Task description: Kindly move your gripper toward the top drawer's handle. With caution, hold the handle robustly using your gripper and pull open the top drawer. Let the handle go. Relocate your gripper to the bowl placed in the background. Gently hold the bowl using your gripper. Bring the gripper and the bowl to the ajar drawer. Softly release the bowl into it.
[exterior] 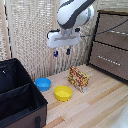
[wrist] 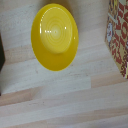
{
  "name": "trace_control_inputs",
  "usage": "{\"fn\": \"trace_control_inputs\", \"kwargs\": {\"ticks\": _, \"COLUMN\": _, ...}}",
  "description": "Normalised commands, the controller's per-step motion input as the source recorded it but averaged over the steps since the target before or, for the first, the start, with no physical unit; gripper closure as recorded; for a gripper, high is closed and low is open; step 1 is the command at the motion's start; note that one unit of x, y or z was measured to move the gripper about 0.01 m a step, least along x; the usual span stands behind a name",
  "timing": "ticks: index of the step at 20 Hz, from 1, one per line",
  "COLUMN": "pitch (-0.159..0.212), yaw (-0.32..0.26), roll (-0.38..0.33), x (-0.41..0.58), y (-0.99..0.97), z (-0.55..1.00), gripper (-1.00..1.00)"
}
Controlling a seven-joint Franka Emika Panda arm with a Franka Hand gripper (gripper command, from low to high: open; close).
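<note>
- Light wooden desk [exterior: 102, 100] under everything, plank seams running across it, same planks filling the wrist view around the bowl there.
- Big black fabric case [exterior: 17, 95] at the exterior view's left, lid open, sitting on the desk's near corner.
- Brown dresser [exterior: 112, 47] at the exterior view's right, back by the wall. Top drawer [exterior: 111, 27] looks fully shut, front flush with the one below. Handle [exterior: 116, 32] just a thin silver bar across that front, nothing touching it.
- Bulky white arm [exterior: 74, 12] coming down from the top middle, well clear of the dresser.
- Hand [exterior: 62, 52] hanging in mid-air above the desk, two short dark-blue fingers [exterior: 68, 51] pointing down, spread fully open, pinching nothing. Not visible in the wrist view at all.
- Yellow-and-red snack box [exterior: 78, 79] standing tilted on the desk, just beside the yellow bowl on the exterior view's right. Edge of it also in the wrist view [wrist: 118, 37].
- Yellow bowl [exterior: 63, 92] upright on the desk, roughly below the hand; in the upper middle of the wrist view [wrist: 54, 36], empty inside.
- Blue bowl [exterior: 43, 83] upright on the desk, between the black case and the yellow bowl, close to the case, near the yellow bowl but not touching. Well apart from the dresser.
</note>
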Motion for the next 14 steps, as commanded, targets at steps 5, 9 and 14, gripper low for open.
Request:
{"fn": "trace_control_inputs", "kwargs": {"ticks": 5, "pitch": 0.012, "yaw": 0.095, "roll": -0.351, "x": 0.335, "y": 0.16, "z": 0.21, "gripper": -1.0}}
{"fn": "trace_control_inputs", "kwargs": {"ticks": 9, "pitch": 0.013, "yaw": 0.092, "roll": -0.322, "x": 0.385, "y": 0.19, "z": 0.31, "gripper": -1.0}}
{"fn": "trace_control_inputs", "kwargs": {"ticks": 14, "pitch": 0.011, "yaw": 0.087, "roll": -0.265, "x": 0.453, "y": 0.26, "z": 0.48, "gripper": -1.0}}
